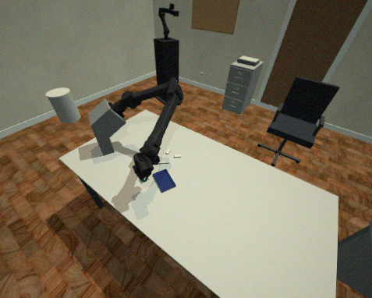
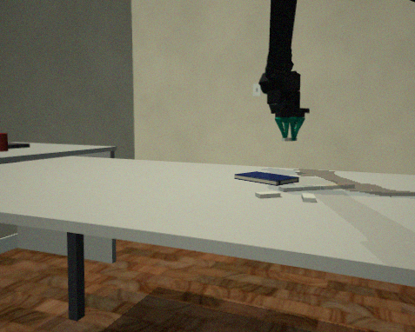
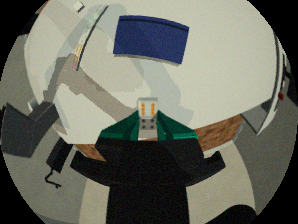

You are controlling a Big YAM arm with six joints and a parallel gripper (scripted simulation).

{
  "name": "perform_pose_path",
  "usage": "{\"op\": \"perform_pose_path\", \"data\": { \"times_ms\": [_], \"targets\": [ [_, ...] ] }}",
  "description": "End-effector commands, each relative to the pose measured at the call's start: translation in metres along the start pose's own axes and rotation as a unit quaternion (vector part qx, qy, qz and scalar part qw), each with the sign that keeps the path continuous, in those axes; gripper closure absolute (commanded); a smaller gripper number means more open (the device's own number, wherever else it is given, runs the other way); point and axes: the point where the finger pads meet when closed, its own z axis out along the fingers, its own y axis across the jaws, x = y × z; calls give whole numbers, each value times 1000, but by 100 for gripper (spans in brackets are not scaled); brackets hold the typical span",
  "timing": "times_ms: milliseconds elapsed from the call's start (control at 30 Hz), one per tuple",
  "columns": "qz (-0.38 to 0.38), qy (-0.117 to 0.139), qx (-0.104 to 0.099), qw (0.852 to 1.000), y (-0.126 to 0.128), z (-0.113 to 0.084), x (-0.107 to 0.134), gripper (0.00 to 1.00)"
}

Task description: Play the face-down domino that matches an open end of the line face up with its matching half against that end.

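Domino (image 2: 290, 139) (image 3: 147, 107) is up in the air w/ the gripper (image 1: 144, 179) (image 2: 290, 130) (image 3: 147, 113), green fingers nearly closed & pinching it; pips face the wrist cam, orange on the outer half, dark on the inner. Line (image 1: 164, 163) (image 2: 317, 188) (image 3: 78, 51) lies at approx 10-11 o'clock from the grip in wrist view, blue notebook (image 1: 164, 180) (image 2: 266, 177) (image 3: 151, 40) at 12. Main risk: domino turns or slips in that small pinch, b/c only a short bit is held, so it'd land skewed, or face down if tipped the wrong way. Next: coming down too close could shove the line's end & open a joint; too far leaves a gap. Wrong half inward = no match; can't read the end pips well enough to check. If it's let tip, a finger touching it as it lands prob. spoils the play. Wide swing may also nudge the loose dominoes, one (image 1: 168, 151) (image 2: 309, 198) (image 3: 79, 6), other (image 1: 177, 156) (image 2: 268, 195). Surface: white tabletop (image 1: 241, 211) (image 2: 117, 191) (image 3: 225, 75), matte, arm shadows across it, making edges hard to judge. Room (top view): wood floor, grey file cabinet (image 1: 241, 86) at 1 o'clock, black office chair (image 1: 309, 101) at 2.
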Motion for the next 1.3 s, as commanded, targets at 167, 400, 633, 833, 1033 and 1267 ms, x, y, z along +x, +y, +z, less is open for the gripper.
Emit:
{"op": "perform_pose_path", "data": {
  "times_ms": [167, 400, 633, 833, 1033, 1267],
  "targets": [
    [-21, 1, 30, 999, -27, -39, -4, 79],
    [-15, 1, 21, 1000, -20, -28, -3, 79],
    [-21, 2, 33, 999, -29, -42, -4, 79],
    [8, 1, 14, 1000, -13, -20, -9, 79],
    [137, 0, 27, 990, -8, -34, -50, 79],
    [200, -1, 34, 979, -6, -41, -70, 79]
  ]
}}
